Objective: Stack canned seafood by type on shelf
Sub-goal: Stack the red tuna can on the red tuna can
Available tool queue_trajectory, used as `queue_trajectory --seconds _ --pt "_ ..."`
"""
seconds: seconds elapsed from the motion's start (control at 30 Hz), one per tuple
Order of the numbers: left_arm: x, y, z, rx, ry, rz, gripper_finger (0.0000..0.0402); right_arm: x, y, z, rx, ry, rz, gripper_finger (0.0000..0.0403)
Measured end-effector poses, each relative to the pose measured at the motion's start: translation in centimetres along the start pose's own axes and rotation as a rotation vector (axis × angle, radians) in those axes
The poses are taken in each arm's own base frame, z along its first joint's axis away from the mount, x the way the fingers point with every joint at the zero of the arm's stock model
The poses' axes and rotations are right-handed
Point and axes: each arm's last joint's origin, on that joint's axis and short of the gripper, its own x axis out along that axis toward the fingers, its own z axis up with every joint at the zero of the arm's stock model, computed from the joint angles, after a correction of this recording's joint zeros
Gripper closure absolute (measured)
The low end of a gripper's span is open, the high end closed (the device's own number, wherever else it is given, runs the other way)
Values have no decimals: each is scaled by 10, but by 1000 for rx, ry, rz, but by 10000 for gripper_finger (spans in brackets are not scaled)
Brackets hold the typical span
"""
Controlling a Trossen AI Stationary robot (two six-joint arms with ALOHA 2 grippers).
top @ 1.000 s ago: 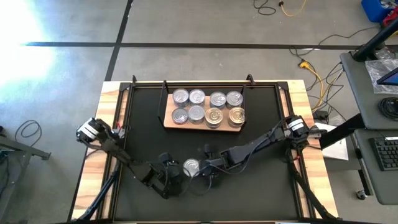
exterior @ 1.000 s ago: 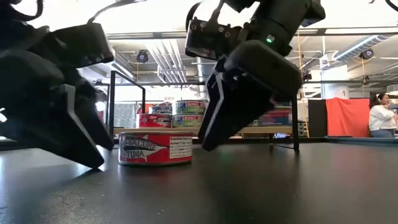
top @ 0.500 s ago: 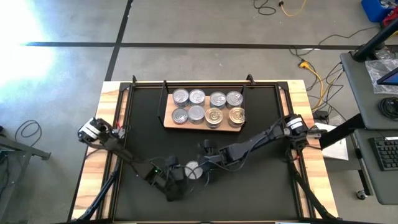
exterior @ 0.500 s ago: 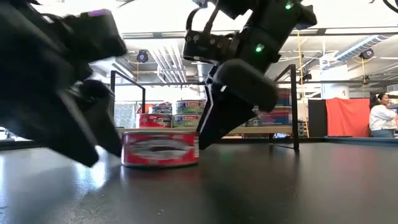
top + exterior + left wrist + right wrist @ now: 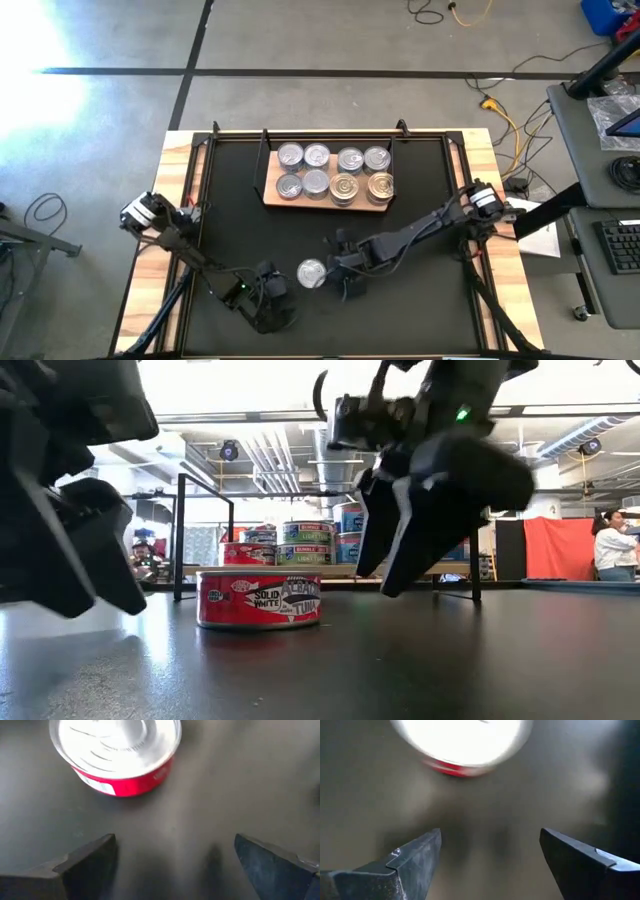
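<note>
The red tin [image 5: 259, 600] reads "SOLID WHITE", then seemingly "ALBACORE TUNA".

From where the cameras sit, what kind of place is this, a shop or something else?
Probably a robotics lab or workshop, not a shop: bare concrete floor with loose cables, exposed ceiling ducts, a desk with a keyboard.

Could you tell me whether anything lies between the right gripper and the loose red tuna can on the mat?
Nothing: only bare black mat separates the open right gripper from the red can, as the right wrist view shows.

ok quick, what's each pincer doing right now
left pincer: open, empty, beside the red tuna can
right pincer: open, empty, on the can's other side
</note>
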Motion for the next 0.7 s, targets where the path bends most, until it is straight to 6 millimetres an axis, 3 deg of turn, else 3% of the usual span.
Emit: queue_trajectory --seconds 0.2,0.4,0.7 --pt "8 4 -1 5 -135 132 9 8 21 2 45 -45 50 71" --pt "25 8 -9 -19 -153 191 9 21 17 0 59 -35 1 71" --pt "33 3 -5 7 -202 233 9 26 15 7 22 -99 16 71"
